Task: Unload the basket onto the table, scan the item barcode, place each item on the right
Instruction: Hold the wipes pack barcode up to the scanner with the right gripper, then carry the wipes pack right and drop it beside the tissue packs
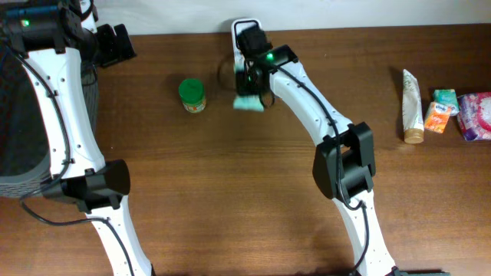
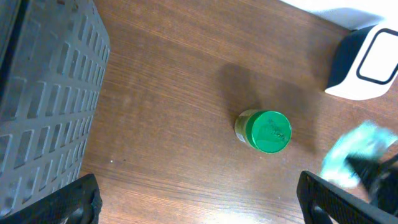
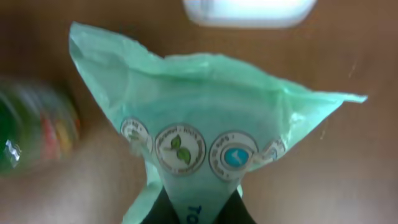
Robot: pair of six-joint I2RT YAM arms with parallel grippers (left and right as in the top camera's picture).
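Note:
My right gripper (image 3: 196, 214) is shut on a pale green plastic packet (image 3: 205, 137) with round printed seals, pinching its lower end so the rest fans out ahead of the fingers. From overhead, the packet (image 1: 247, 103) hangs just in front of the white and black scanner (image 1: 244, 31) at the table's back edge. The scanner (image 3: 249, 11) shows as a white blur at the top of the right wrist view. No barcode is visible on the packet. My left gripper (image 2: 199, 199) is wide open over bare wood at the back left and holds nothing.
A green-lidded jar (image 1: 192, 95) stands left of the packet. A grey slatted basket (image 1: 15, 115) sits at the far left. At the right lie a cream tube (image 1: 413, 106), a small orange and green box (image 1: 440, 110) and a pink pack (image 1: 476, 115).

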